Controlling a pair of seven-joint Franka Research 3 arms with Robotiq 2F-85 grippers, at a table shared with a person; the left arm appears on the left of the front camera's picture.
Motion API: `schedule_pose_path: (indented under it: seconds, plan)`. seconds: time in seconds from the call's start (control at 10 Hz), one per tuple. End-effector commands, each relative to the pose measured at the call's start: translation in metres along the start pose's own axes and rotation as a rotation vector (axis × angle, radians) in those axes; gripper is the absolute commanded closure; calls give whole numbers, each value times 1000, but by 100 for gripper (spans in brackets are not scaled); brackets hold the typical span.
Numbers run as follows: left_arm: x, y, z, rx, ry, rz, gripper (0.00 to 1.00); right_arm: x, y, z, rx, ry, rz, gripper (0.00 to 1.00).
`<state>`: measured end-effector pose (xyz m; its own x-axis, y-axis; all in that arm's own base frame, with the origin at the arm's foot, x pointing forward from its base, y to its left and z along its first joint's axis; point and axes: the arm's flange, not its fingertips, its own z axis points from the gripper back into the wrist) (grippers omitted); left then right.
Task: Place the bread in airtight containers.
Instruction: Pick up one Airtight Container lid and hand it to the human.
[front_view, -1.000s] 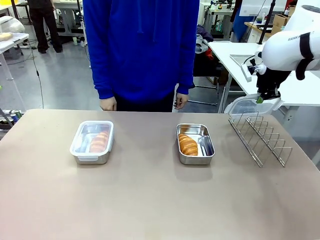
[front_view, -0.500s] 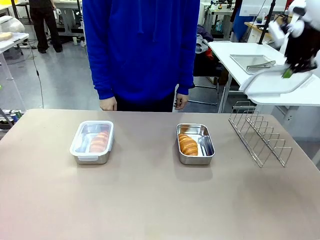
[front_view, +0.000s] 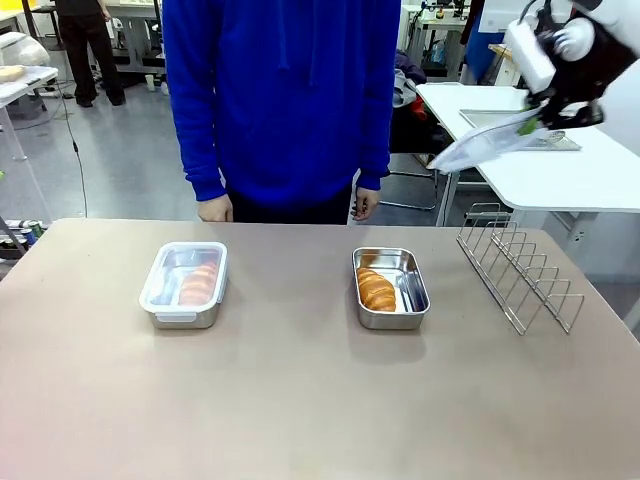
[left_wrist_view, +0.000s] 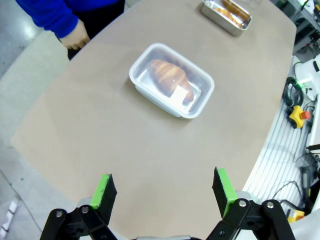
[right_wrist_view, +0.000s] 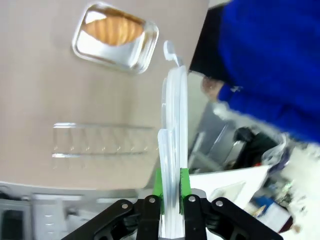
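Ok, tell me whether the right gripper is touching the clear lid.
Touching. The right wrist view shows the right gripper with its green pads pressed against both faces of the lid.

Grey floor (front_view: 120, 150), white side table (front_view: 560, 175)

A taupe-brown desk (front_view: 300, 400) is seen. Two golden-brown, ridged croissants (front_view: 376, 289) (front_view: 199, 283) are shown in shiny silver steel containers (front_view: 391, 288) (front_view: 184, 285), one covered by a clear lid with a whitish rim (left_wrist_view: 172, 80). A second clear lid (right_wrist_view: 172, 145) is gripped between the green pads of the black right hand (right_wrist_view: 170, 184). A bright blue top (front_view: 280, 90) is worn by the person. A silver wire rack (front_view: 520, 265) is seen.
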<state>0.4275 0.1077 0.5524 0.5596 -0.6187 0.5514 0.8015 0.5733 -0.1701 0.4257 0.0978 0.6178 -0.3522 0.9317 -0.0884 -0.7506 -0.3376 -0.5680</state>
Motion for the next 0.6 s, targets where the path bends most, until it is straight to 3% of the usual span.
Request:
schedule_pose_path:
  seconds: [0.0,0.2,0.4,0.5]
  plan:
    - [2,-1,1,-11,-12,-3,0,20,13,-17,-185,-102,143,100]
    - [2,-1,1,-11,-12,-3,0,28,1,-30,-230,-123,176,100]
    - [2,-1,1,-11,-12,-3,0,19,-9,-30,-232,-140,120,100]
    - [2,-1,1,-11,-12,-3,0,47,0,-26,-204,-75,160,100]
